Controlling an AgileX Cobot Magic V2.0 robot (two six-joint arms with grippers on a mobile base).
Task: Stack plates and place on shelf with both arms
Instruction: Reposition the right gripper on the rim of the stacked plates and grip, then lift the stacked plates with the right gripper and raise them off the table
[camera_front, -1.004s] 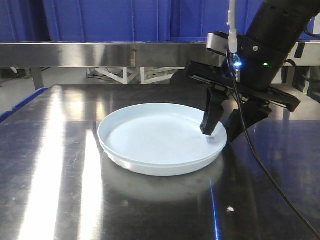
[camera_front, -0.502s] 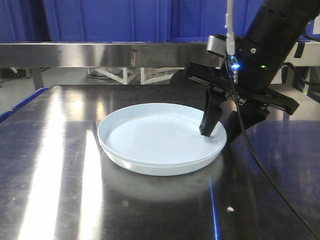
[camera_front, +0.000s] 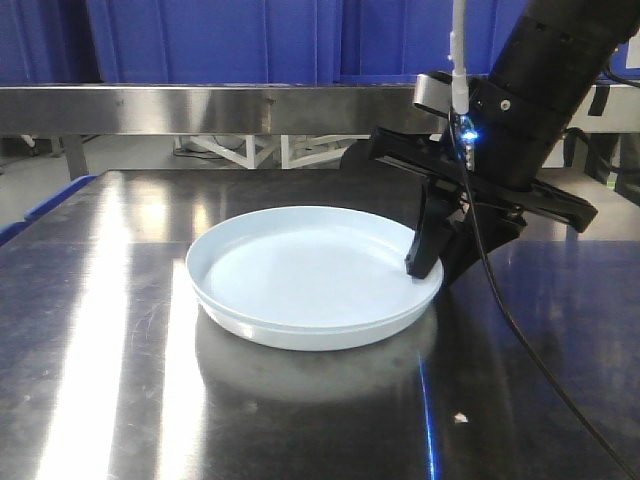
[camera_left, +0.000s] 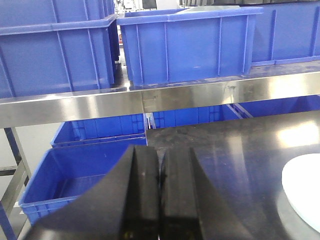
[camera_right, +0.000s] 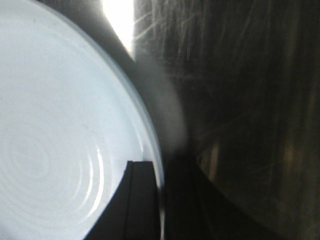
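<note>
A large glossy white plate (camera_front: 310, 275) lies on the steel tabletop (camera_front: 100, 350); a faint seam runs round its side wall, so I cannot tell whether it is one plate or two stacked. My right gripper (camera_front: 432, 272) is shut on its right rim, one finger inside and one outside. The right wrist view shows the plate (camera_right: 60, 125) with concentric rings and the gripper (camera_right: 161, 175) pinching the rim. My left gripper (camera_left: 159, 175) is shut and empty, hovering over the table's left end; a plate edge (camera_left: 306, 192) shows at its far right. The shelf rail (camera_front: 200, 108) runs behind.
Blue plastic crates (camera_left: 190, 42) sit on the shelf tier above the rail (camera_left: 200, 95), and more blue crates (camera_left: 75, 175) stand low beside the table's left end. A cable (camera_front: 520, 330) hangs from the right arm over the table.
The right gripper's fingers have closed together on the plate's right rim. The plate has shifted a little to the left.
</note>
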